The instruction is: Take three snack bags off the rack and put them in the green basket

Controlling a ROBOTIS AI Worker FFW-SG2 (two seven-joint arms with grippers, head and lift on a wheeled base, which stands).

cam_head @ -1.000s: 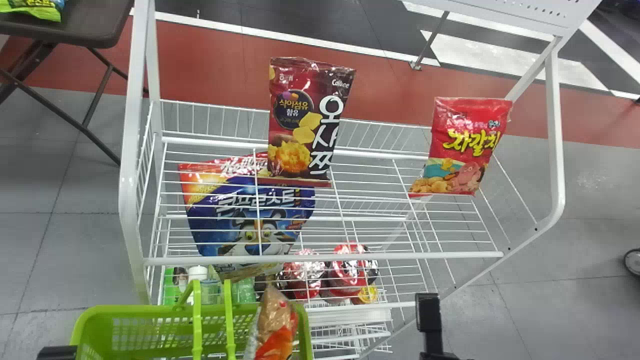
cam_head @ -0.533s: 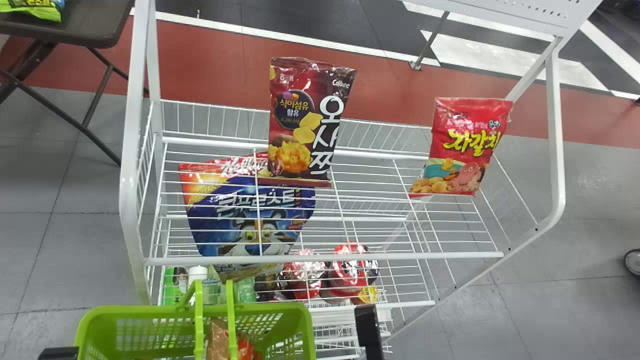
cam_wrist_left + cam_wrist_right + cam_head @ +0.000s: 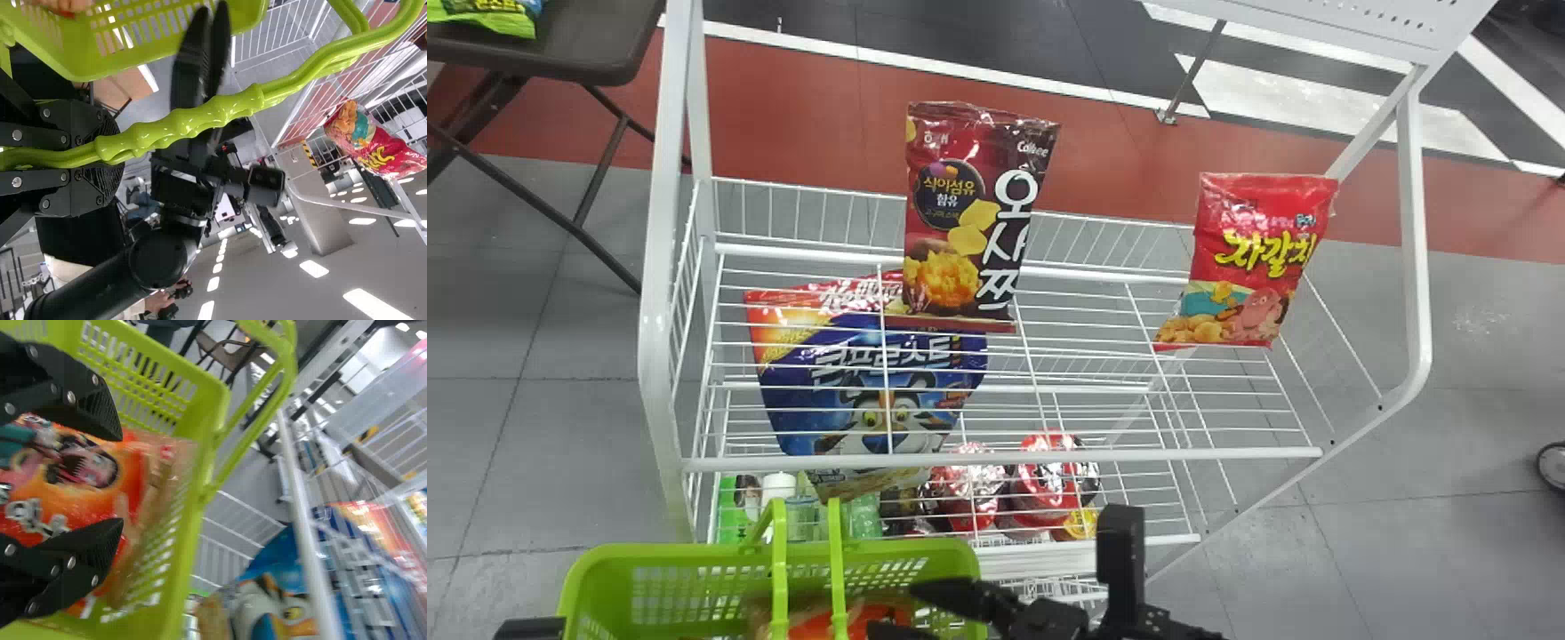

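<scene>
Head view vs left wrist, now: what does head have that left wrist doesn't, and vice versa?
Head view only: blue cereal bag beneath the upper shelf; green snack bag on a dark table.

Left wrist view only: lit ceiling lights; yellow-and-black striped marking.

Both: green basket, white rack, red snack bag on it, right gripper with jaws apart.

On the rack [image 3: 1005, 462], one bag [image 3: 969, 213] stood upper centre, a second [image 3: 1249, 258] upper right. Lower left, the basket [image 3: 685, 555] held a third [image 3: 40, 493]
</scene>
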